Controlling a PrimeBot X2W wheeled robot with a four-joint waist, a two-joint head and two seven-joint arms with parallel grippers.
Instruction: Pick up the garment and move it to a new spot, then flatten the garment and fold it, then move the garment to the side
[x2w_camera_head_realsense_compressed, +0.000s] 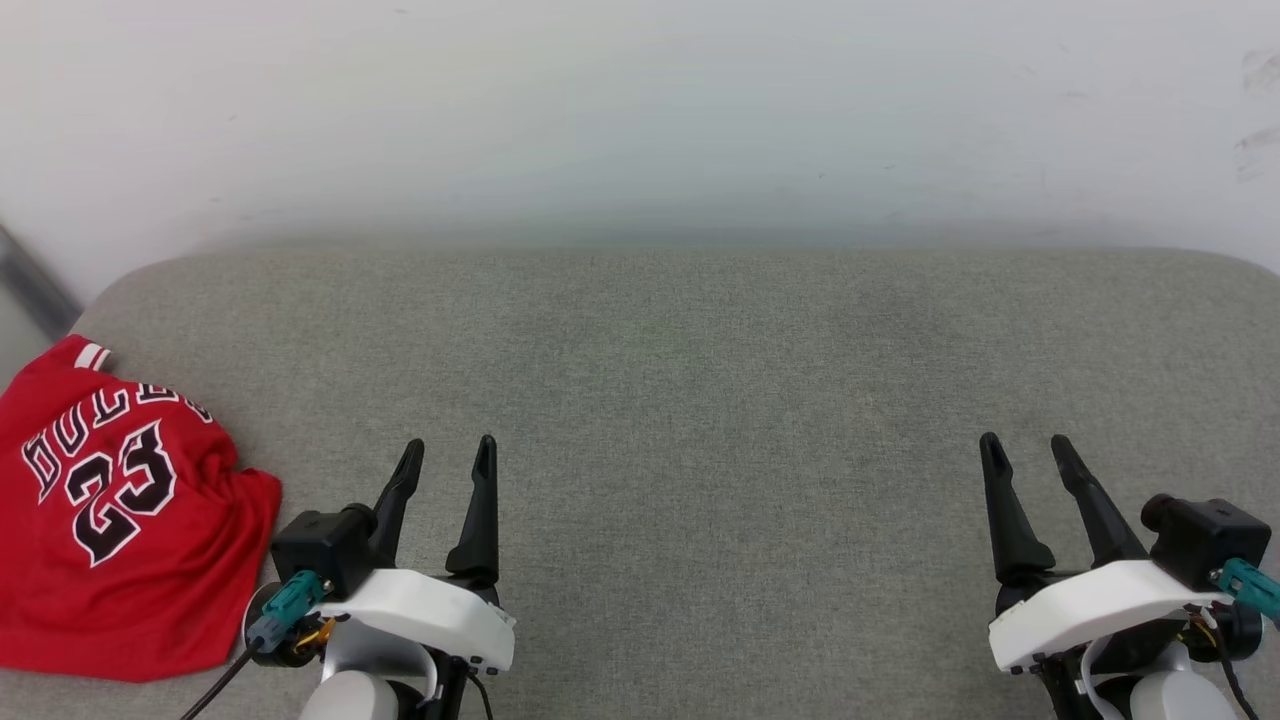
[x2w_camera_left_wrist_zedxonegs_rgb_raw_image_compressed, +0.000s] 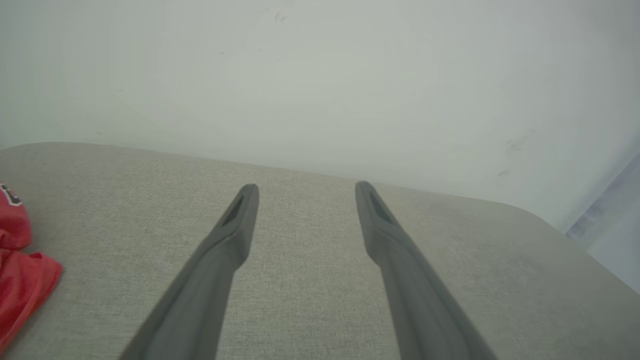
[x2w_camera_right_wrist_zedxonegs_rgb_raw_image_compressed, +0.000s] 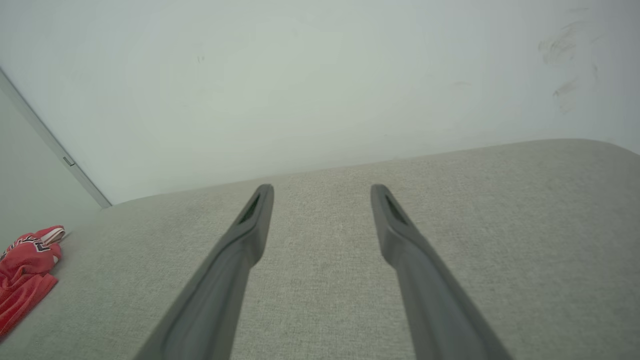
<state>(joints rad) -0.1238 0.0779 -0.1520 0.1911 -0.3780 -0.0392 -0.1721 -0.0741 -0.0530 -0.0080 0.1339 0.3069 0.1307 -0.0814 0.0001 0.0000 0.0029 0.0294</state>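
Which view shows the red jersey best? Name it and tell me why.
The head view: the red jersey lies at left, number 23 readable. The left wrist view catches a red slice at its border; the right wrist view shows it small and bunched.

So the red jersey (x2w_camera_head_realsense_compressed: 120, 520) is lying front-up and kinda rumpled at the far left end of the grey fabric bench (x2w_camera_head_realsense_compressed: 700, 400), black white-outlined lettering and a 23 showing, striped trim at its top corner.
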